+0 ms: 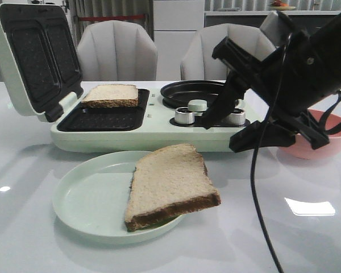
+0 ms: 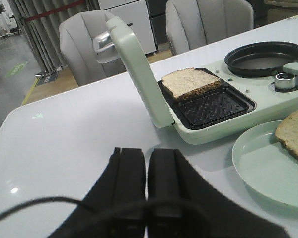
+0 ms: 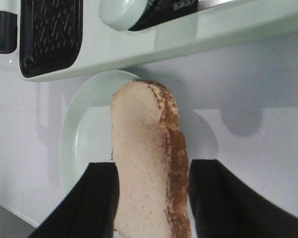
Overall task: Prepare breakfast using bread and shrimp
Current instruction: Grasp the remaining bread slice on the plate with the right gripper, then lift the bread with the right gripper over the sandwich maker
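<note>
Right tool (image 3: 151, 198): spread wide, one finger either side of a bread slice, not yet closed on it; in the front view (image 1: 219, 133) raised over the worktop, just right of the plate.
Left tool (image 2: 146, 178): fingers pressed together, nothing between them; high over bare worktop, well apart from the food.
Bread slice on plate (image 1: 170, 185): between the right tool's fingers in the wrist view, long axis running straight away from the wrist; dark crust edge toward one finger; leaning on the plate rim with its right edge past it.
Plate (image 1: 85, 199): pale green, on the worktop in front of the sandwich maker.
Second bread slice (image 1: 111, 95): flat in the far compartment of the open sandwich maker (image 1: 131, 133); near compartment bare.
Shrimp: not visible in any view; pink bowl (image 1: 329, 142) behind the right arm, contents hidden.
Key relation: plate slice directly ahead of and between the right fingers, so right arm far nearer than left.
Likely next need: closing across the slice's short width, then carrying toward the maker.
Risk: soft bread folding or slipping under a tight pinch.
</note>
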Controlling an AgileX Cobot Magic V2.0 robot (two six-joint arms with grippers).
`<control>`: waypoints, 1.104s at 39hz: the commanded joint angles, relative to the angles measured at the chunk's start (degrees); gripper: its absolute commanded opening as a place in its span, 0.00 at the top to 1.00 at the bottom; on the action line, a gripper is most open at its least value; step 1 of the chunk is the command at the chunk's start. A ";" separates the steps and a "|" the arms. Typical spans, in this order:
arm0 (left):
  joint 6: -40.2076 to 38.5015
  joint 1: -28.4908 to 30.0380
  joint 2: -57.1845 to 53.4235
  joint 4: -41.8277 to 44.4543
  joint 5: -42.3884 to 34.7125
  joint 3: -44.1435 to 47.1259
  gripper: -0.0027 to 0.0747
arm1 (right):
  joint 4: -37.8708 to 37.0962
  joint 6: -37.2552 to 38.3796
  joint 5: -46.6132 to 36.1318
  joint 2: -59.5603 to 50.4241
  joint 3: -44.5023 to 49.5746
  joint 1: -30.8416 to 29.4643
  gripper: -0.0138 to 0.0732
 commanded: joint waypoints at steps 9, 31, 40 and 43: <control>-0.04 -0.91 -0.56 -0.42 -4.65 -1.45 0.82 | 4.88 -6.60 4.46 6.88 -5.13 -0.05 0.34; -0.04 -0.91 -0.56 -0.42 -4.65 -1.45 0.82 | 12.84 -16.15 13.01 11.32 -6.52 -0.05 0.67; -0.04 -0.91 -0.56 -0.42 -4.55 -1.45 0.82 | 14.16 -19.11 14.33 9.10 -6.52 -0.05 0.68; -0.04 -0.91 -0.56 -0.42 -4.55 -1.45 0.82 | 14.23 -19.81 14.34 7.41 -6.52 -0.05 0.68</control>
